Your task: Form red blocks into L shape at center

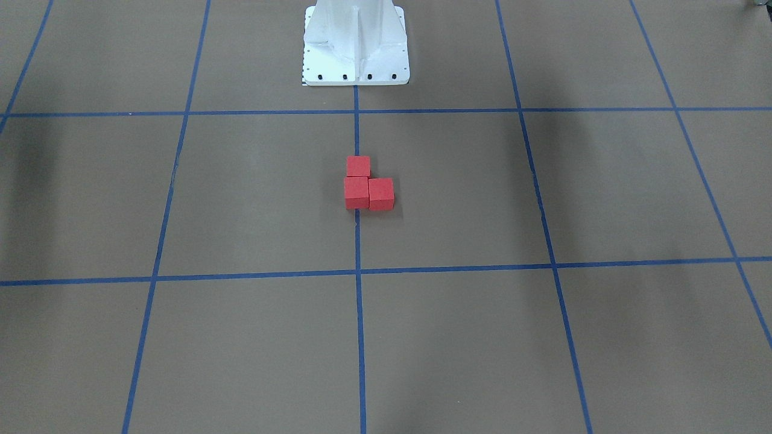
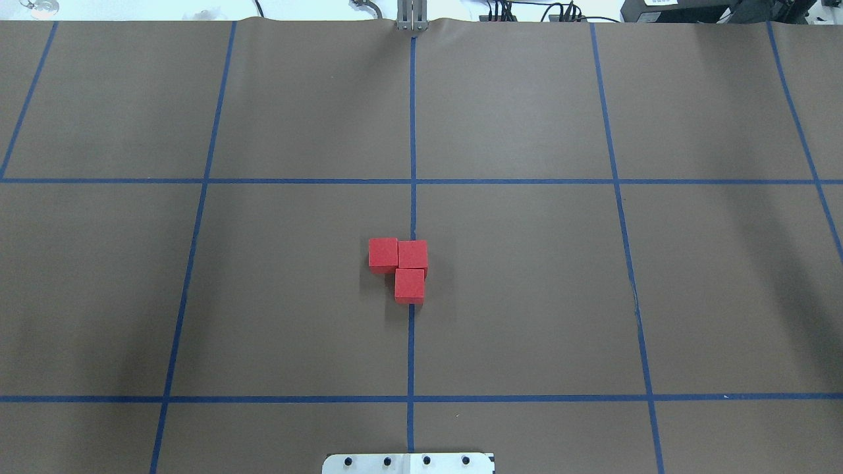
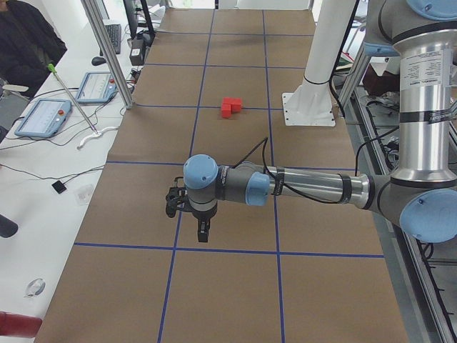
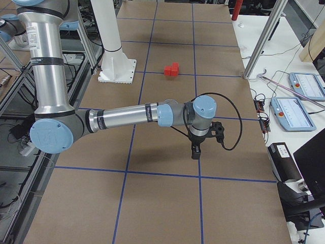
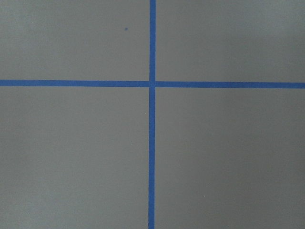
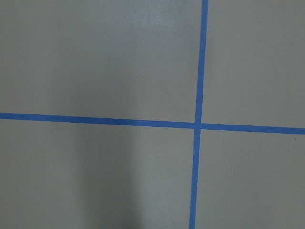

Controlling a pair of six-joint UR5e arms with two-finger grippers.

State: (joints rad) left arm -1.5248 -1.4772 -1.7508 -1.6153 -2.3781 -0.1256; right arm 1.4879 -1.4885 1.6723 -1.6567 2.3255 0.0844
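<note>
The three red blocks (image 1: 368, 187) stand touching in an L on the middle blue tape line (image 1: 357, 129) at the center of the brown surface. In the overhead view (image 2: 403, 266) two lie side by side and the third sits in front of the right one. They also show far off in the left side view (image 3: 230, 107) and the right side view (image 4: 172, 69). My left gripper (image 3: 203, 230) hangs over the table's left end, far from the blocks. My right gripper (image 4: 195, 151) hangs over the right end. I cannot tell whether either is open or shut. Both wrist views show only tape crossings.
The white post stands behind the blocks on the middle line. A person (image 3: 25, 43) sits beyond the table's far edge in the left side view, by tablets (image 3: 43, 118) and cables. Metal frame posts (image 4: 264, 40) stand at that edge.
</note>
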